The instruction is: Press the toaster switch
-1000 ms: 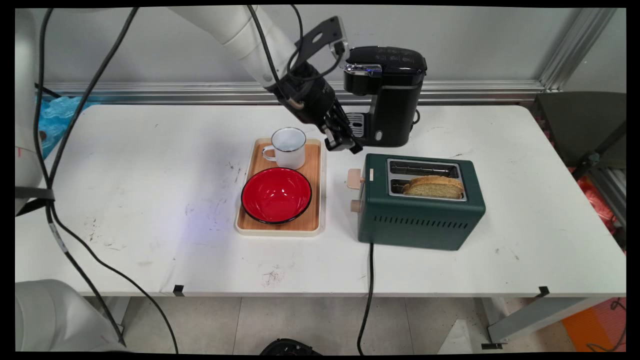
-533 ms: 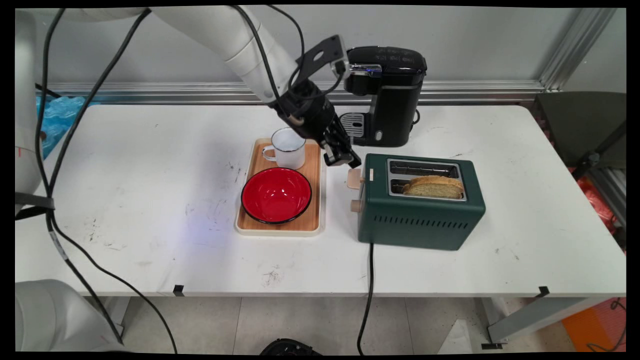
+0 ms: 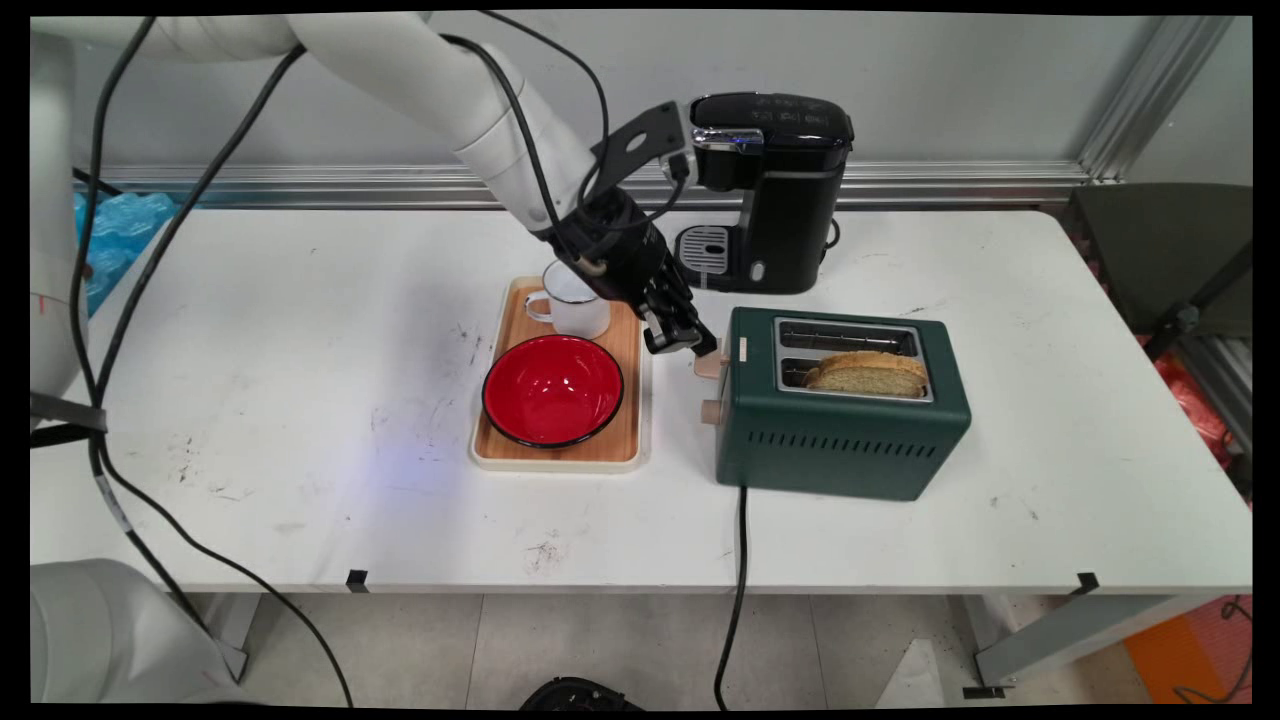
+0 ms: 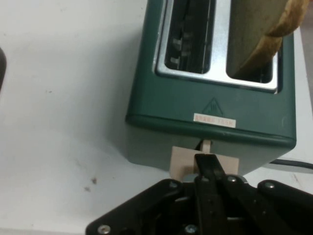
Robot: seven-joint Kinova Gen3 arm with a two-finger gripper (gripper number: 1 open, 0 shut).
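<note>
The black gripper (image 3: 690,345), its fingers (image 4: 208,169) closed together and holding nothing, rests its tips on the beige lever (image 4: 183,161) of a green toaster (image 3: 840,420). The toaster's long axis runs toward three o'clock, with bread (image 3: 865,373) in its near slot. At nine o'clock sits a wooden tray (image 3: 625,330) carrying a white mug (image 3: 570,305) and red bowl (image 3: 553,390); a black coffee maker (image 3: 775,190) stands at twelve.

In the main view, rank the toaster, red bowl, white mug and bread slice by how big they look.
1. Toaster
2. Red bowl
3. Bread slice and white mug: too close to rank; the arm hides part of the mug.
</note>
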